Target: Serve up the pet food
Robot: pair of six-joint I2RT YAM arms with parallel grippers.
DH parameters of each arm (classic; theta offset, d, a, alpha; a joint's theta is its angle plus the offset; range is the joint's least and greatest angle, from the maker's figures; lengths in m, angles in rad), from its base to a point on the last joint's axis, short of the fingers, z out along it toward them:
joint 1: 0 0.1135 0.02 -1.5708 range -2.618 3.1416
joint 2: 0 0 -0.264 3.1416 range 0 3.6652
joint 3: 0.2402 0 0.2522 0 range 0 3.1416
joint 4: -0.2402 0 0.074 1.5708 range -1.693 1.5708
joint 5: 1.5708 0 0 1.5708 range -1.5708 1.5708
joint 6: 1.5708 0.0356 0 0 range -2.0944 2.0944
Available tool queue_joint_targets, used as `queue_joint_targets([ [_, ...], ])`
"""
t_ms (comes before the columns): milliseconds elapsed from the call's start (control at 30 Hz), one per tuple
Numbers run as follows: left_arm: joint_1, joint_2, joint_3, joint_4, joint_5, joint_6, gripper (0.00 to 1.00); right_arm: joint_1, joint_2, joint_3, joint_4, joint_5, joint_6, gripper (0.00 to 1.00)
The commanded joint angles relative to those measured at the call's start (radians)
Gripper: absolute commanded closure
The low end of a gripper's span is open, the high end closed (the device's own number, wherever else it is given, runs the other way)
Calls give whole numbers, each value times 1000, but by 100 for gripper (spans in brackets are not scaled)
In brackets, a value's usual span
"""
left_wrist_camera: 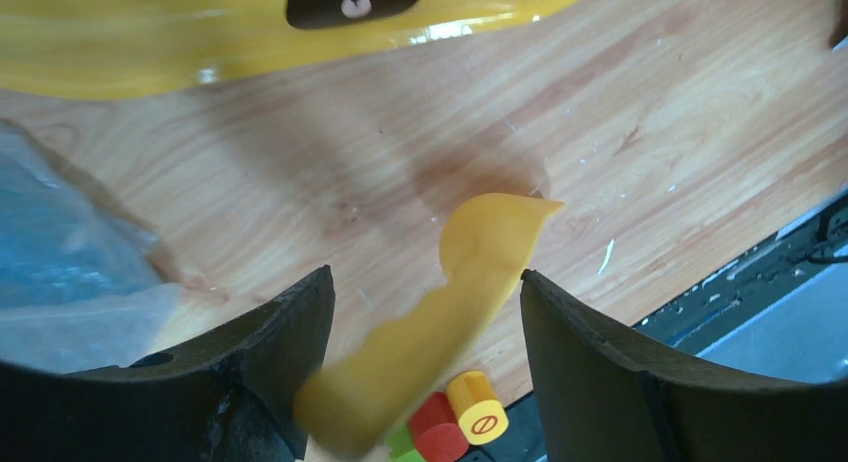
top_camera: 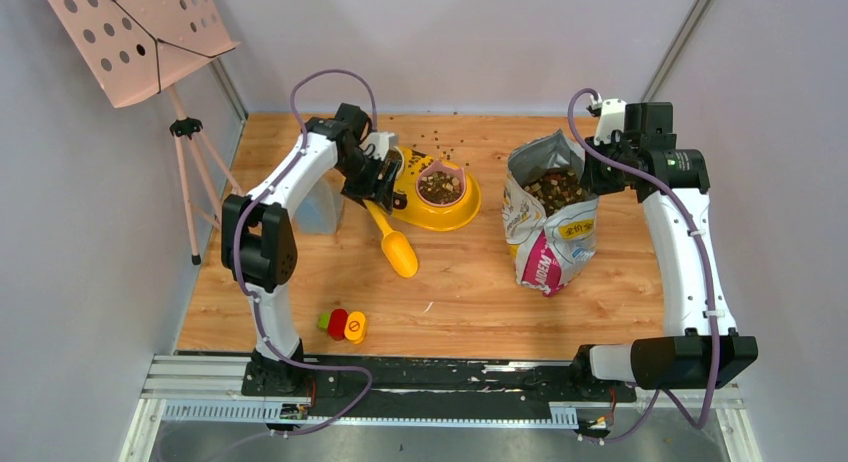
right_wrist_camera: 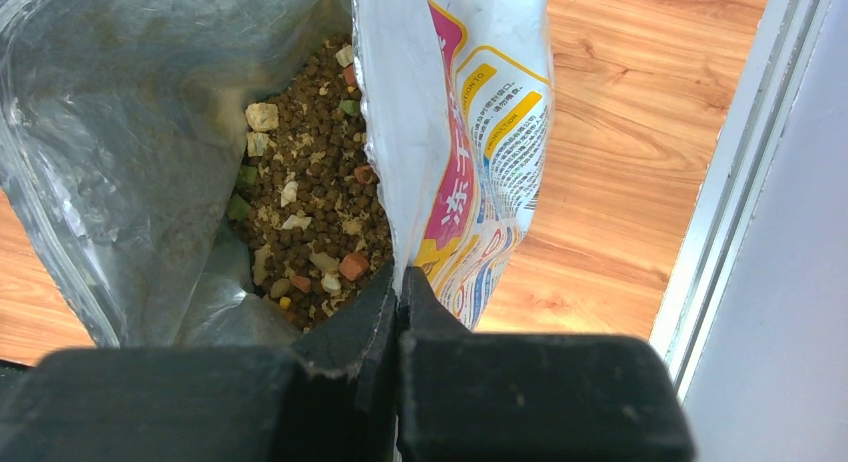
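Observation:
The pet food [top_camera: 440, 187], dark brown kibble with lighter bits, fills the pink-rimmed dish in the yellow bowl [top_camera: 462, 214]. More of it lies in the open white foil bag [top_camera: 548, 232], also in the right wrist view [right_wrist_camera: 310, 192]. My right gripper [right_wrist_camera: 398, 277] is shut on the bag's rim [right_wrist_camera: 470, 132] and holds it open. My left gripper [left_wrist_camera: 425, 277] is open just left of the bowl. The yellow scoop [left_wrist_camera: 480, 252] is in the air between its fingers. The scoop is above the table in the top view [top_camera: 395, 244].
A clear plastic container [top_camera: 318, 207] stands between the left arm and the bowl. Red, yellow and green blocks [top_camera: 343, 324] lie near the front edge. Loose kibble [top_camera: 440, 142] is scattered behind the bowl. A tripod stand [top_camera: 185, 127] stands at the far left.

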Motion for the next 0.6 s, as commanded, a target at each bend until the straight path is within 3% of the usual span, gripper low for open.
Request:
queue_joint_targets([
  [0,2,-42,111,-48,-45,17,23,2,-52,32,27,-47,10,100],
  [367,-31,-95,200,-35,22,17,23,2,-44,41,18,-58,13,100],
  [433,-42,-139,184,24,68,16,23,2,-44,42,17,-56,13,100],
  [567,-102,-293,71,298,156,-11,22,2,-35,47,17,-57,28,100],
])
